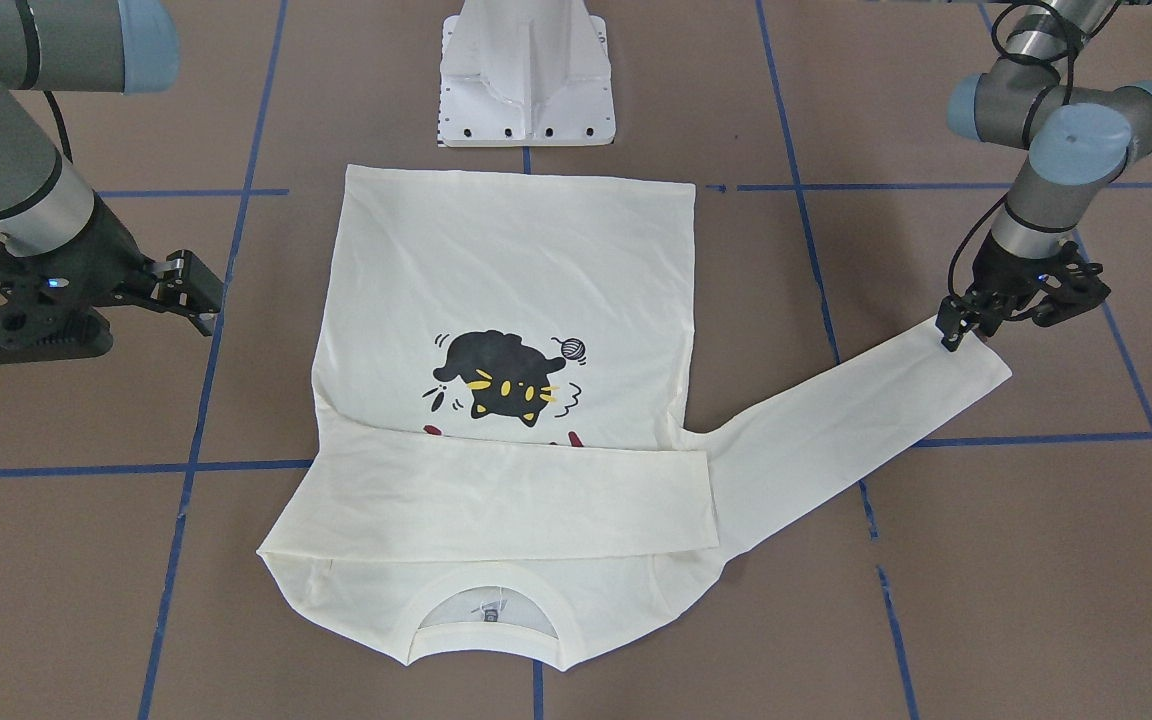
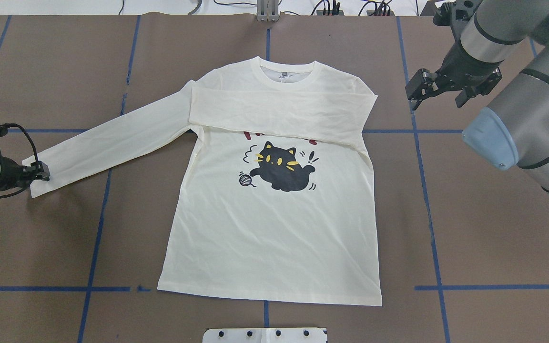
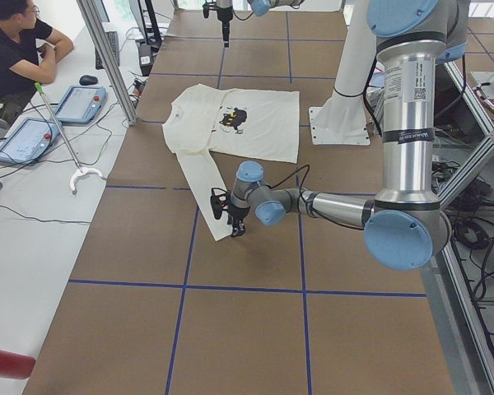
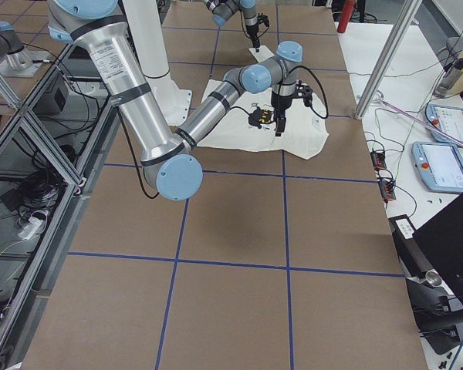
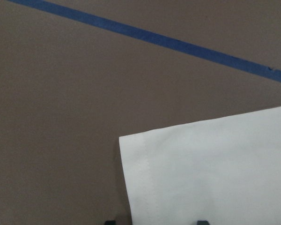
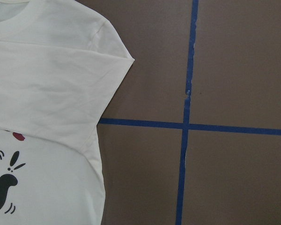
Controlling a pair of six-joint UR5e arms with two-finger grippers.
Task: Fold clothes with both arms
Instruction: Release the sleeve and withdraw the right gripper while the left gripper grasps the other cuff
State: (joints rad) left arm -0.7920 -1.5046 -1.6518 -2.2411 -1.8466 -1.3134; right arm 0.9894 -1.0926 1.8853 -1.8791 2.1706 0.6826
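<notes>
Fixed views share shirt (image 2: 274, 228), wrists apparently close

- a brown table surface (image 2: 493, 228) fills most views, flat and matte under even, soft light.
- blue tape lines (image 2: 429, 209) cross it in a grid of large rectangles; some strips are chipped or broken.
- a white side surface (image 3: 25, 247) runs along the table's far edge from the robot, with loose black cables lying on it.
- two tablet-like pendants (image 3: 74, 103) with light-blue rims lie there, near a seated person (image 3: 16, 49) in a dark top.
- a long reacher stick (image 3: 62, 140) lies just beside the pendants.
- slanted aluminium posts (image 4: 386, 65) rise from that edge.
- an aluminium strut frame (image 3: 477, 164) stands behind the table, with cables on the floor beneath it.
- a red cylinder (image 3: 4, 362) shows in a corner.
</notes>
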